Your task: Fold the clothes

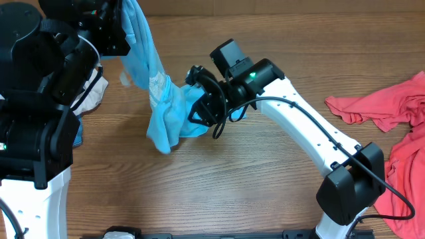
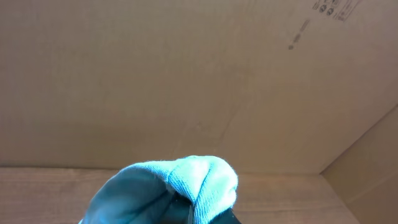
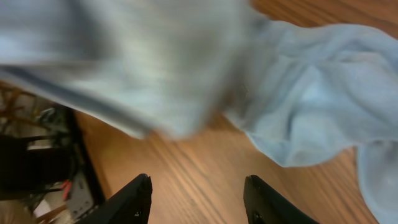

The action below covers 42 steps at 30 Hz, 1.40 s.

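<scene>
In the upper left the left gripper (image 1: 123, 28) pinches the blue shirt (image 1: 166, 119), which hangs down to frame centre beside the right gripper (image 3: 196, 199), its fingers spread and empty, while the red shirt (image 1: 398, 113) lies at the right edge.

1. A brown wood-grain table (image 1: 265, 186) fills the overhead view.
2. A plain cardboard wall (image 2: 186, 81) spans the left wrist view, with small printed marks (image 2: 329, 7) at upper right.
3. Light is even.
</scene>
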Tool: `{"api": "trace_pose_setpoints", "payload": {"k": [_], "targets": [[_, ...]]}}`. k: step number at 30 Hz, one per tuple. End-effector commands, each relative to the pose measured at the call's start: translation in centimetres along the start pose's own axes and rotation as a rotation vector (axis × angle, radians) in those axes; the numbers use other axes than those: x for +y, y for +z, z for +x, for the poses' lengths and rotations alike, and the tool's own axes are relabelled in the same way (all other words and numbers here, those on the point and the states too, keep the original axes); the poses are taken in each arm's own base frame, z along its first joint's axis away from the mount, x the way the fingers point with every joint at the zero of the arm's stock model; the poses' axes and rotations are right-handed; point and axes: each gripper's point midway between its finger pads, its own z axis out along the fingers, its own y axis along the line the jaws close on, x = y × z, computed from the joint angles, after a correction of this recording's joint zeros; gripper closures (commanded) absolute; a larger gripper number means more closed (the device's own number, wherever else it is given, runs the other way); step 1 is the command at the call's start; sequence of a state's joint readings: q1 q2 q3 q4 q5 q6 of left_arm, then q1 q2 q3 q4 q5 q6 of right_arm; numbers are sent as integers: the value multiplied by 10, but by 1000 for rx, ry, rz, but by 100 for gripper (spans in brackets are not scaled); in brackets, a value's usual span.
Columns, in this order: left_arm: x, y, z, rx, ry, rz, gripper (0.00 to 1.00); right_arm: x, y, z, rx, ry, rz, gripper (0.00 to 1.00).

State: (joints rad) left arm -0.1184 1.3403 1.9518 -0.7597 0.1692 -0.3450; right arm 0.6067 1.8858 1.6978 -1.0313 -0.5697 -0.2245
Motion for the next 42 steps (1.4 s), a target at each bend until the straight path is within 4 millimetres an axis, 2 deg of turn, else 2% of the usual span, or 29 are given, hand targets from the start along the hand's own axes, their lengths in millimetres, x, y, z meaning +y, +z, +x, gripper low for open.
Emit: {"api": "trace_pose_setpoints", "payload": {"k": [1,6,11,13,16,18,25,29,32,33,35,37,38,39,41,42], "targets": [[-6,-2,-3,-8,-2,19,96,28,-6,-9,-34,-49,-79,48],[-4,2,0,5,-5,14,96,45,-5,-16,-61,-79,-152,41],[-5,1,-1,2,-4,17,96,41,-6,-32,-122,-128,-125,41],[-5,0,-2,-1,-1,18,96,28,-5,-37,-136,-132,-47,41],[-7,-3,-4,-9,27,23,96,-6,-8,-44,-154,-62,149,38],[-8,-7,-6,-18,34,25,96,-19,-10,-46,-161,-59,222,36],[-12,-17,-13,-45,42,35,96,-35,-13,-49,-169,-62,317,30],[-14,-21,-16,-56,45,35,96,-46,-4,-45,-147,-50,337,30],[-15,-25,-18,-64,53,37,96,-56,11,-38,-110,-33,338,31],[-15,-25,-18,-64,53,36,96,-58,15,-36,-100,-29,338,32],[-15,-24,-17,-62,53,36,96,-64,24,-33,-82,-20,335,42],[-15,-24,-17,-61,65,35,96,-68,31,-31,-74,-17,335,67],[-14,-24,-17,-59,66,34,96,-69,33,-32,-74,-17,335,85],[-14,-24,-16,-56,66,32,96,-71,35,-31,-71,-16,335,96],[-11,-24,-14,-48,65,20,96,-76,34,-32,-71,-27,355,96],[-8,-24,-12,-41,62,0,96,-87,29,-34,-80,-22,404,96]]}}
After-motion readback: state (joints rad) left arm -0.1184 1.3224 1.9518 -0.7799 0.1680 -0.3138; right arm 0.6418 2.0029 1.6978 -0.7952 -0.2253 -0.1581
